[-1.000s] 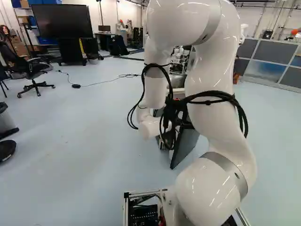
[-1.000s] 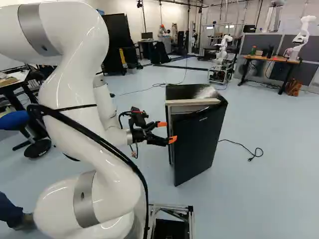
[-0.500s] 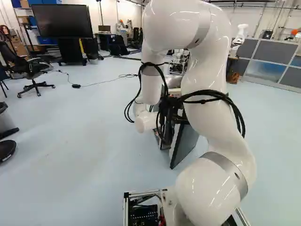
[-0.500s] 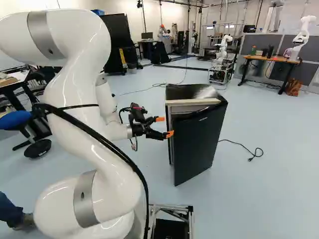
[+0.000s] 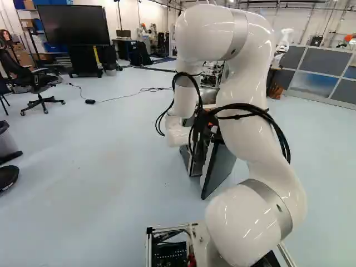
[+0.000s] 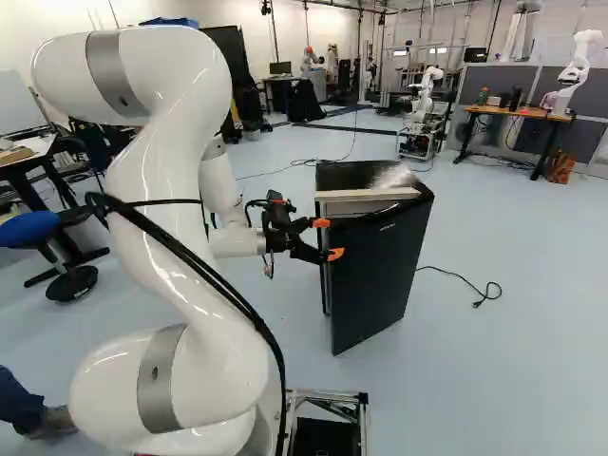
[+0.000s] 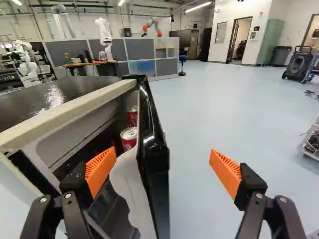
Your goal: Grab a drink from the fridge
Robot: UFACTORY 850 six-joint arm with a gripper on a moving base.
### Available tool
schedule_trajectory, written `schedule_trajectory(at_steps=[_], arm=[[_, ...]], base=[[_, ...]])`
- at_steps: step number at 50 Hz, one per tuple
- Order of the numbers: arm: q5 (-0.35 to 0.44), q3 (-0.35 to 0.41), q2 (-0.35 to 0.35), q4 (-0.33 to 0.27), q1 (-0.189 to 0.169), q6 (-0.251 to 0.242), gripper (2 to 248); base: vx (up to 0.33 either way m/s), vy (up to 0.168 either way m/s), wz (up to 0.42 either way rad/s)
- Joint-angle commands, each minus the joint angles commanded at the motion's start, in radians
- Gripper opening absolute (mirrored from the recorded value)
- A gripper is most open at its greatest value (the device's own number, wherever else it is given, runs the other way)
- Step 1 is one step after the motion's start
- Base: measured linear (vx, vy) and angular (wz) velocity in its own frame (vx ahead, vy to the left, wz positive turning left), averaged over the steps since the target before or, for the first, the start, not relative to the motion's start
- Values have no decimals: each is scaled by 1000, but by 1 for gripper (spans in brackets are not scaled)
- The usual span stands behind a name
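Gripper (image 7: 163, 152) is easing nearer fridge door (image 6: 375, 275), right of middle in right base view, fingers standing apart astride its edge. Red cans (image 7: 128, 139) are sitting inside; you're probably needing wider opening.

Loving the colours here: glossy white arm (image 6: 152, 223) with silver-grey bands, black gripper (image 6: 330, 239), and bright orange ribbed pads (image 7: 225, 172). Fridge (image 6: 380, 275) mid-frame in the right base view is shiny black with a cream strip along the top front edge, and the wrist view shows white lining inside its door (image 7: 153, 159). Cans (image 7: 128, 138) in there are red with silver tops. Floor's (image 6: 475, 380) pale blue-grey, partition (image 5: 325, 60) upper right of the left base view is grey panels in lighter frames.
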Motion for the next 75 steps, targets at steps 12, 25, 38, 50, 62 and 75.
schedule_trajectory(at_steps=[12, 25, 38, 50, 62, 75], arm=[[6, -6, -3, 17, -55, 0, 247], [13, -12, -5, 63, -117, 0, 247], [18, -21, -10, 103, -183, 0, 247], [18, -36, -16, 140, -248, 0, 247], [18, -54, -23, 223, -315, 0, 247], [18, -80, -33, 255, -392, 0, 247]], base=[[0, 0, 0], [0, 0, 0], [0, 0, 0], [0, 0, 0], [0, 0, 0], [0, 0, 0]])
